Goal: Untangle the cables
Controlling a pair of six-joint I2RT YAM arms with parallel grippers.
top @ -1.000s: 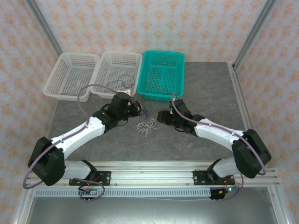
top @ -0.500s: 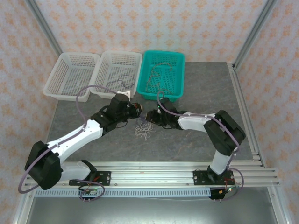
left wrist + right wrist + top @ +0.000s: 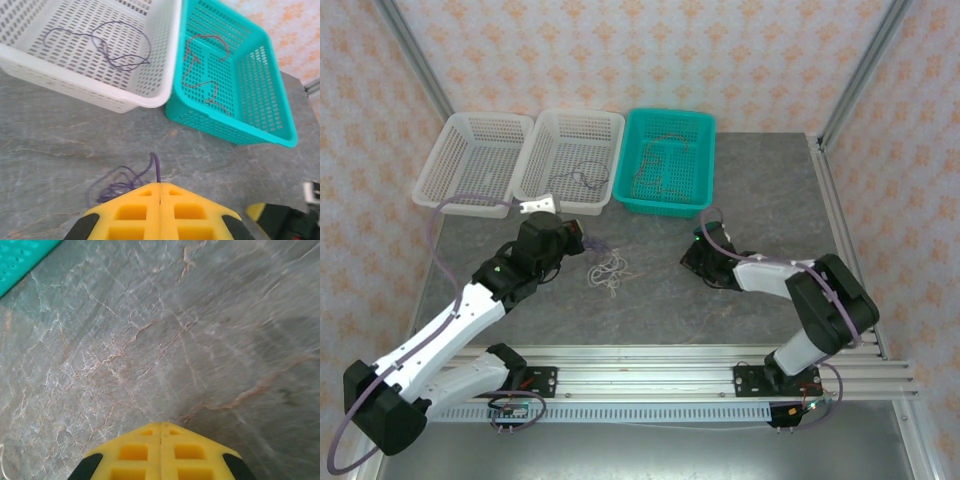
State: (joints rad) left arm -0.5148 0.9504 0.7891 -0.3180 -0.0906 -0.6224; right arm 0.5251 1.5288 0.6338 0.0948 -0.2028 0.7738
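Drawn leftward, the left gripper [image 3: 160,187] pinches the purple cable [image 3: 154,168]; the right gripper [image 3: 161,426], also withdrawn, is pressed together.

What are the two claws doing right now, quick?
Left gripper: closed, pinching the purple cable.
Right gripper: closed, nothing visible between its fingers.

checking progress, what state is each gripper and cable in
left gripper, shut on purple cable
right gripper, shut, nothing in it
purple cable, pinched, rest looped on table
white cable, bunched on table
second purple cable, loose in white basket
red cable, loose in teal basket
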